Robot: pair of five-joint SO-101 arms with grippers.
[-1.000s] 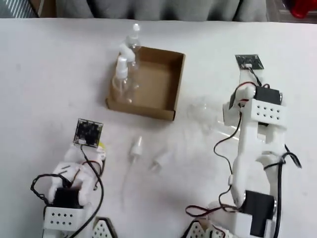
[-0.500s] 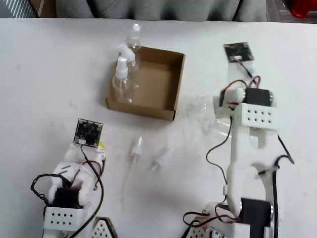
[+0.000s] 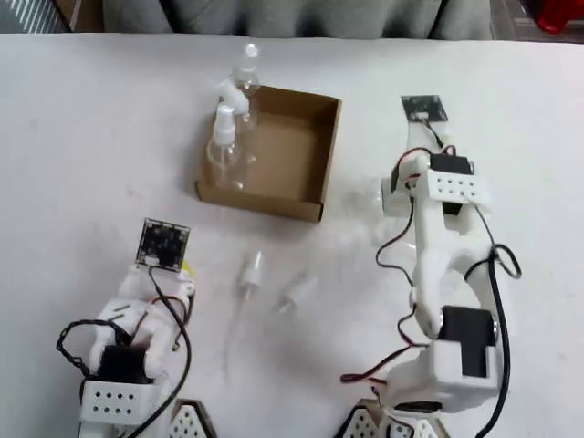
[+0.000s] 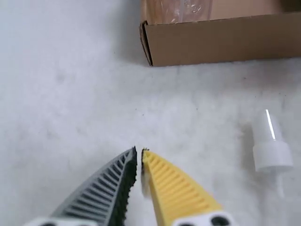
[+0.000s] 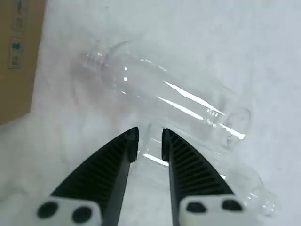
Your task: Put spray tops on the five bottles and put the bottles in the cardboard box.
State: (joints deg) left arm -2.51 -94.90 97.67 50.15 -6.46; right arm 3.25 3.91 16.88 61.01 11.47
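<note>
Right gripper (image 5: 146,136): black jaws a narrow slit apart, over two clear plastic bottles (image 5: 164,99) lying side by side on the white desk (image 3: 91,137), beside the right wall of the brown cardboard box (image 3: 310,205).
Left gripper (image 4: 139,153): grey and yellow jaws closed tip to tip, holding nothing, left of the loose spray tops.
White spray tops (image 3: 251,272): two, loose, mid-desk in front of the box.
Box: capped clear bottles (image 3: 224,151) stand at its left side.

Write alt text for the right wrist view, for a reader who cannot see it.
The right claw, its black fingers slightly apart, hangs over two clear bottles lying side by side on the white table. The nearer bottle passes under the fingertips, the farther bottle lies just beyond, and the cardboard box stands to one side.
</note>
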